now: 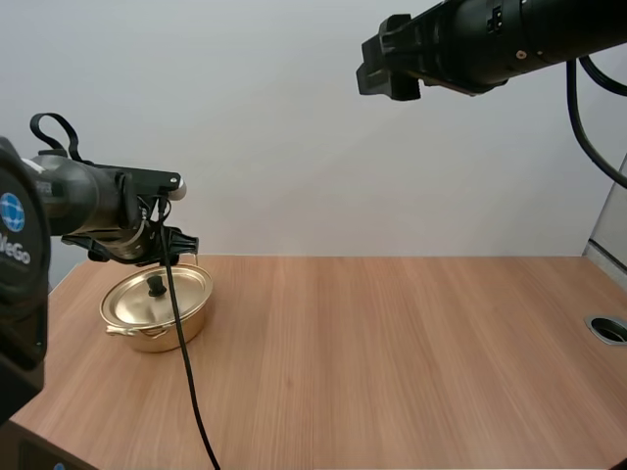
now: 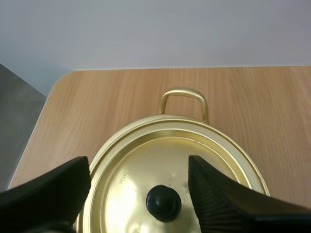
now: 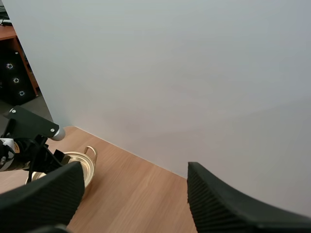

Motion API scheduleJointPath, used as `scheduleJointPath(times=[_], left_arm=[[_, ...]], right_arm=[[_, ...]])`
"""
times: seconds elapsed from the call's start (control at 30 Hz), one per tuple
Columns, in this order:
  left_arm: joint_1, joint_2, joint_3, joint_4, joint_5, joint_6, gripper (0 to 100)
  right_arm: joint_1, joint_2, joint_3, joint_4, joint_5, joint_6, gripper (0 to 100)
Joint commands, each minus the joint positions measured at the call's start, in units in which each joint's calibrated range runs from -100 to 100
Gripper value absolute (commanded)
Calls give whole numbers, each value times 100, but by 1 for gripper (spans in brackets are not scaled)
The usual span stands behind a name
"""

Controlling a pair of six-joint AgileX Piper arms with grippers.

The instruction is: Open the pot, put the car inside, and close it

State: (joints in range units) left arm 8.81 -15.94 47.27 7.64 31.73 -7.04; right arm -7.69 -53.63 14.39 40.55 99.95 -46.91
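Wooden worktop (image 1: 392,343) carries a lidded gold pot (image 1: 137,308) at its left edge, where the left jaws hover apart above the lid's black knob (image 2: 164,203), while the right jaws hang apart, high and far off.

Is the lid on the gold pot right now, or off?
On. The lid sits flat on the pot, its black knob centred, untouched, below the open left gripper.

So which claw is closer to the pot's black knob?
Left. The left claw hangs open just above the knob; the right claw is high up, far off to the side.
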Motion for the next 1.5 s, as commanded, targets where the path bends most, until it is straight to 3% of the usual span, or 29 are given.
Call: scheduleJointPath(times=[0.0, 0.47, 0.77, 0.87, 1.03, 1.47], left_arm=[[3, -1, -1, -36, 227, -2, 95], [3, 315, -1, -309, 841, -2, 90], [3, 517, -1, -320, 546, -2, 88], [3, 517, -1, -320, 401, -2, 73], [3, 517, -1, -422, 494, -2, 0], [3, 552, -1, -422, 288, -12, 0]], right_arm=[[-1, -2, 3, -1, 5, -1, 100], [-1, -2, 3, 33, 5, 108, 100], [-1, -67, 3, 33, 5, 107, 100], [-1, -79, 3, 33, 5, 107, 100], [-1, -79, 3, 33, 5, 107, 100], [-1, -79, 3, 33, 5, 107, 100]])
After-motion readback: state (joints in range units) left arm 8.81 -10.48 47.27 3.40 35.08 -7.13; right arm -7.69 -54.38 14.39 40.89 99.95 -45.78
